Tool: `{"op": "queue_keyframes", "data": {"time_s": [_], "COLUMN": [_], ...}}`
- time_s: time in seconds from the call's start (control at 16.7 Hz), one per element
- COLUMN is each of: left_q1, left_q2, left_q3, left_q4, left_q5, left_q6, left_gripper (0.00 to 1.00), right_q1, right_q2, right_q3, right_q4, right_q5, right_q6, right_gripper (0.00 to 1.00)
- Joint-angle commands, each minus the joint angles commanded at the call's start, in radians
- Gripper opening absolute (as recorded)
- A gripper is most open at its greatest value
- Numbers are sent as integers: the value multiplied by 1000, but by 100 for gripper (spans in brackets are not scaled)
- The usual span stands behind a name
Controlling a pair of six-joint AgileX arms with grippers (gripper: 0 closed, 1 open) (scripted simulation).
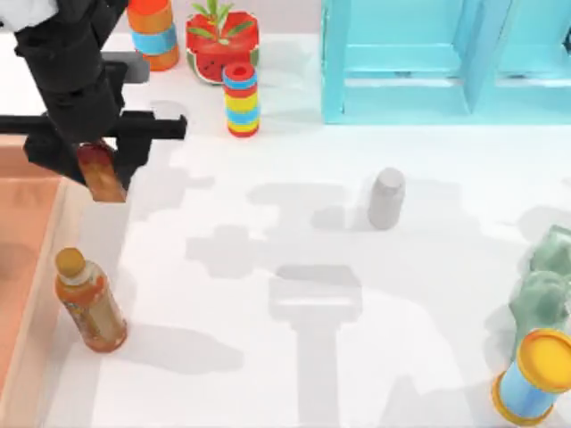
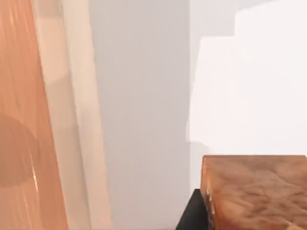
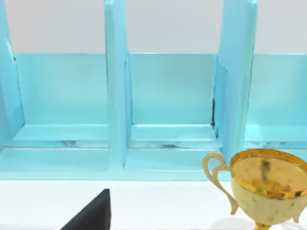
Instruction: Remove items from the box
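Clamped between the fingers of the left gripper (image 1: 100, 169), the short amber-brown bottle (image 1: 101, 173) hangs above the white worktop (image 1: 294, 357), just outside the box (image 1: 31, 259), whose thick pale wall and reddish floor lie to the left of the fingers; the left wrist view shows the bottle's mottled amber side (image 2: 256, 191) close up beside the box wall (image 2: 72, 115). Nearer than the fingers, a taller orange-brown bottle with a tan-yellow cap (image 1: 87, 301) stands against the box wall; its label cannot be read. To the right of the fingers are a stack of coloured rings (image 1: 241, 99), a watermelon-patterned pot (image 1: 221, 45), a pale grey bottle (image 1: 386, 198) and the turquoise shelf unit (image 1: 428, 62). Whether the right gripper's fingers are apart cannot be told; a gold trophy cup (image 3: 266, 184) stands before the shelf unit (image 3: 168, 96) in the right wrist view.
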Motion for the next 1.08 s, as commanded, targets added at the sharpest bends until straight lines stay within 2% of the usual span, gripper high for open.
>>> {"op": "queue_keyframes", "data": {"time_s": [0.18, 0.36, 0.72, 1.08], "left_q1": [-136, -215, -223, -223], "left_q2": [108, 182, 191, 218], "left_q3": [71, 101, 96, 29], "left_q4": [39, 54, 57, 162], "left_q5": [6, 4, 4, 5], "left_q6": [-160, -252, -263, -263], "left_gripper": [0, 0, 0, 0], "right_q1": [0, 0, 0, 0], "right_q2": [0, 0, 0, 0], "right_q3": [0, 0, 0, 0], "right_q4": [0, 0, 0, 0], "right_q5": [0, 0, 0, 0], "right_q6": [0, 0, 0, 0], "right_gripper": [100, 100, 100, 100]}}
